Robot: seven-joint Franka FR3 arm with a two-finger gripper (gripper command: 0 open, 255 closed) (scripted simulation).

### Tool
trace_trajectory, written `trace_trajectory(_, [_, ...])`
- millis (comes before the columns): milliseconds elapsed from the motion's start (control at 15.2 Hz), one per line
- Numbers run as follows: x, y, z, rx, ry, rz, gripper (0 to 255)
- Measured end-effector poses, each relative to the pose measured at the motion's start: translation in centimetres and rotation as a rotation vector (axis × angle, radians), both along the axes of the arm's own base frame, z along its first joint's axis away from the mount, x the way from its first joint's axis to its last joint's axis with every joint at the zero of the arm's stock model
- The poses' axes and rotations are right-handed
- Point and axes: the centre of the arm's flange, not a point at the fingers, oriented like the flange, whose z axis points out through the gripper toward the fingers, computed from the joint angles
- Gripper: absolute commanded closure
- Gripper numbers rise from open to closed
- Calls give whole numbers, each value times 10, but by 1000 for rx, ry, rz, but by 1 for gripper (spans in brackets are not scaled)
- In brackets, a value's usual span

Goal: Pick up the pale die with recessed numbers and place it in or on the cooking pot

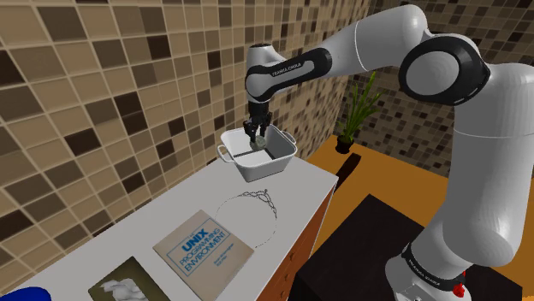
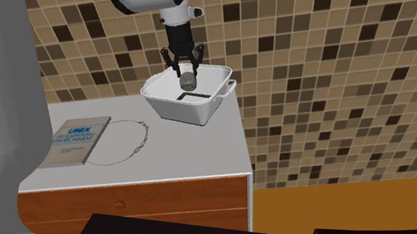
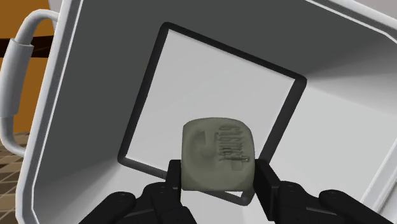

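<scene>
A pale grey-green die (image 3: 218, 154) with sunken markings is clasped between my two black fingers, and my gripper (image 3: 218, 184) is shut on it. It hangs over the open mouth of a white square cooking pot (image 3: 343, 95) with a dark-edged flat bottom. In the second exterior view my gripper (image 2: 186, 80) holds the die (image 2: 188, 81) just above the pot (image 2: 189, 110), roughly level with its rim. In the shoulder view my gripper (image 1: 253, 137) dips into the pot (image 1: 272, 162) at the far end of the white counter.
A book (image 1: 205, 254) titled UNIX lies on the counter (image 1: 163, 224) nearer the stand, beside a thin chain loop (image 1: 257, 209) and another flat printed thing (image 1: 120, 286). The pot has side handles (image 3: 16, 83). Tiled walls stand behind; a potted plant (image 1: 355, 111) sits on the floor.
</scene>
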Motion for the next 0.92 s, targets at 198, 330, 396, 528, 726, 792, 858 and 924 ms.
trace_trajectory(198, [0, 0, -1, 0, 0, 0, 255])
trace_trajectory(330, [0, 0, -1, 0, 0, 0, 255])
trace_trajectory(396, [0, 0, -1, 0, 0, 0, 0])
trace_trajectory(528, [0, 0, -1, 0, -1, 0, 0])
trace_trajectory(726, [0, 0, -1, 0, -1, 0, 0])
trace_trajectory(792, [0, 0, -1, 0, -1, 0, 0])
trace_trajectory(858, [0, 0, 5, 0, 0, 0, 0])
trace_trajectory(924, [1, -1, 15, 0, -1, 0, 0])
